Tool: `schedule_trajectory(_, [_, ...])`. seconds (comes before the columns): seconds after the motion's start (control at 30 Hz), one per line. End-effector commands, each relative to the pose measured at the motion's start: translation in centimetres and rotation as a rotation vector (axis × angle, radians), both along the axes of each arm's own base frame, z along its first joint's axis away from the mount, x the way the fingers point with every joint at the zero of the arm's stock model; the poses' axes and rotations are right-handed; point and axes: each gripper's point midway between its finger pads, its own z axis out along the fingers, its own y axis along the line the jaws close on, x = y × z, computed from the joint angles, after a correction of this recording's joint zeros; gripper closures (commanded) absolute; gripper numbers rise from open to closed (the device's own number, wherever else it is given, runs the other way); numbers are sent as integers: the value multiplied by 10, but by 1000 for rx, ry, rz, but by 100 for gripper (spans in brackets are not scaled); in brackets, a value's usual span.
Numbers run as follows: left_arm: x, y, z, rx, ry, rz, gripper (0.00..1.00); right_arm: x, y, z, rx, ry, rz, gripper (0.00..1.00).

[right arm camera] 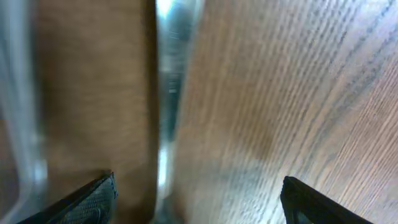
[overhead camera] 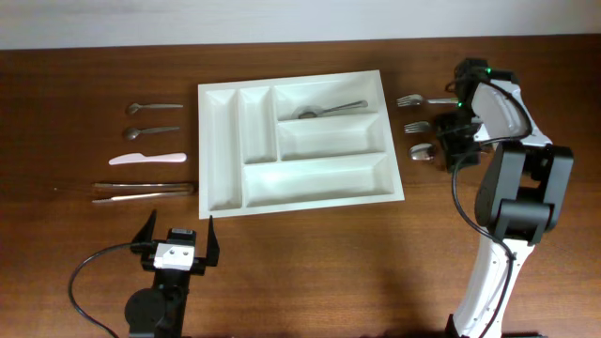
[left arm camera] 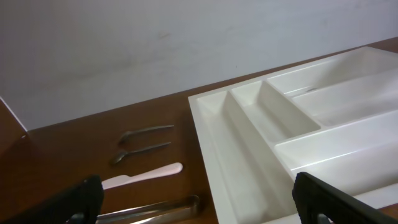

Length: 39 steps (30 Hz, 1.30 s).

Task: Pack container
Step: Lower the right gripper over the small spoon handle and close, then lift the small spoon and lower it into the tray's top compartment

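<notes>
1. Container (overhead camera: pixel 223 150) lies mid-table between your two arms, with one spoon (overhead camera: pixel 331 109) in its top crosswise compartment.
2. Your left gripper (overhead camera: pixel 180 223) sits near the container's front-left corner, fingers spread wide with nothing between them.
3. Your right gripper (right arm camera: pixel 199 186) is low over the table, right of the container. Its fingers are apart, with a blurred metal handle (right arm camera: pixel 168 93) between them, unclamped.
4. Left of the container you have two small spoons (overhead camera: pixel 155 107), a white knife (overhead camera: pixel 147 159) and tongs (overhead camera: pixel 143 190).

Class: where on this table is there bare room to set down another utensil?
Free: the front table strip between the left claw and the right arm, below the tray; also the tray's four empty compartments. Crowded: left of the tray (spoons, knife, tongs) and right of it, around the right claw and forks.
</notes>
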Motion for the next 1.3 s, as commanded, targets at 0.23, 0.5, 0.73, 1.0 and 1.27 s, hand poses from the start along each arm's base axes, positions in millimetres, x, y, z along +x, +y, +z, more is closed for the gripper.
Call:
schedule_trajectory(0.23, [0, 0, -2, 16, -3, 2, 1, -11, 0, -14, -2, 24, 5, 56])
schedule_trajectory(0.5, [0, 0, -2, 15, -3, 2, 1, -12, 1, -14, 2, 26, 7, 96])
schedule_trajectory(0.73, [0, 0, -2, 15, -3, 2, 1, -11, 0, -14, 1, 25, 41, 96])
schedule_trajectory(1.0, [0, 0, -2, 16, -3, 2, 1, 2, 1, 1, 7, -18, 140, 96])
schedule_trajectory(1.27, [0, 0, -2, 16, -3, 2, 1, 32, -2, 53, -20, -133, 210, 96])
